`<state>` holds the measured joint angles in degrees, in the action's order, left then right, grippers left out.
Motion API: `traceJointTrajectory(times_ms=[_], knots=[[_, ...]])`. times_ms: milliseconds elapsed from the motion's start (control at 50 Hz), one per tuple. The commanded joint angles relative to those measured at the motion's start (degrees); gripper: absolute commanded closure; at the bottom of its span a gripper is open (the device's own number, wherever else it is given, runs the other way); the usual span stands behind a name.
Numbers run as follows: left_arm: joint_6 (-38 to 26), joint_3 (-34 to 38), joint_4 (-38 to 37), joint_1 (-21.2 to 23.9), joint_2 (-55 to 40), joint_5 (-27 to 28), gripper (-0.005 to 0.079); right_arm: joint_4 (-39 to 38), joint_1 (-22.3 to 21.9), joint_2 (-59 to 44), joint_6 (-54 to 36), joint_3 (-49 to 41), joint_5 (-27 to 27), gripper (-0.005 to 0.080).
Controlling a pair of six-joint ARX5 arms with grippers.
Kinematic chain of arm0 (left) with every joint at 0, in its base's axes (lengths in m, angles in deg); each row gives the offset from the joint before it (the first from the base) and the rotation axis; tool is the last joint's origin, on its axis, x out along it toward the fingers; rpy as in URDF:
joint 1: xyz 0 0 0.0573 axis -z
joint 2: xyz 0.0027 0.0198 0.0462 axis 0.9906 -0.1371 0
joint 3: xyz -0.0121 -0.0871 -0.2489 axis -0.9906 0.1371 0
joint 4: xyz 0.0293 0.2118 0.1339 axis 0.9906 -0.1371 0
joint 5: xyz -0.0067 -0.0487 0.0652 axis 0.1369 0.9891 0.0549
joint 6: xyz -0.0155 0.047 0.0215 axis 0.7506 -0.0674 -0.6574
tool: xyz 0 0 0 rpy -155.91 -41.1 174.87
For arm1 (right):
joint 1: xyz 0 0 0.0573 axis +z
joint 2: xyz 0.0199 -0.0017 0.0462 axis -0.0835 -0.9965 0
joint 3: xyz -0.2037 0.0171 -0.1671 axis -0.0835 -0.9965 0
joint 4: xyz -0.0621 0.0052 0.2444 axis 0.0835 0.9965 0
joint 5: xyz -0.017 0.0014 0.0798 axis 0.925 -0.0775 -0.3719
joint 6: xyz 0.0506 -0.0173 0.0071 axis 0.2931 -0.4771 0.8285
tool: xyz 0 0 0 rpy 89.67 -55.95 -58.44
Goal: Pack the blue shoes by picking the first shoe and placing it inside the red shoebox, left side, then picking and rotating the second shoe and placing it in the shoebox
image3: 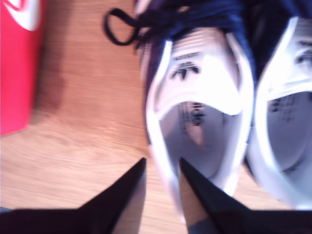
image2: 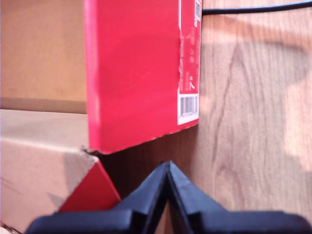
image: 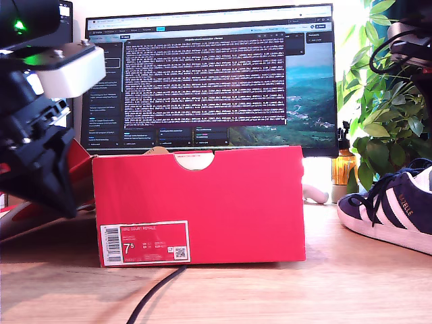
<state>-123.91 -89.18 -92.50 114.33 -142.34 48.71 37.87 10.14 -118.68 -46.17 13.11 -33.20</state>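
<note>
Our red shoebox [image: 199, 206] upright on the wooden table [image: 304, 290], my first gripper [image2: 168, 168] pressed together just beside its labelled end, my second gripper [image3: 162, 168] apart astride the heel rim of one blue shoe [image3: 197, 102], its mate [image3: 285, 112] touching alongside, both well apart from the shoebox.

**Background of the workspace**

A light wooden tabletop [image: 337, 283] fills the foreground, with a black cable [image: 156, 291] trailing across it. Behind stands a wide monitor [image: 209, 77] showing dark text windows over a landscape wallpaper. At the exterior view's right, a leafy green plant [image: 378, 101] catches bright daylight beside an amber bottle [image: 343, 165].
</note>
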Motion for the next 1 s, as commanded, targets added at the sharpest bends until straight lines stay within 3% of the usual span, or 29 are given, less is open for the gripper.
traceJointTrajectory(times_ms=[0,320,840,980], knots=[[-0.5,-0.2,1.5,0.1,-1.0,0.1,0.0762,0.3,0.3,-0.4,-1.2,1.1,0.6,0.0527],[-0.4,-0.2,2.2,0.1,-1.0,0.1,0.0762,-1.0,1.0,-6.0,-2.6,1.1,0.5,0.0460],[-0.4,-0.2,2.5,0.1,-1.0,-0.4,0.0762,1.9,3.3,-18.6,-2.6,1.1,0.6,0.0472],[-0.4,-0.2,2.5,0.1,-1.0,-0.8,0.0762,-1.6,3.2,-18.6,-2.4,1.1,0.6,0.0688]])
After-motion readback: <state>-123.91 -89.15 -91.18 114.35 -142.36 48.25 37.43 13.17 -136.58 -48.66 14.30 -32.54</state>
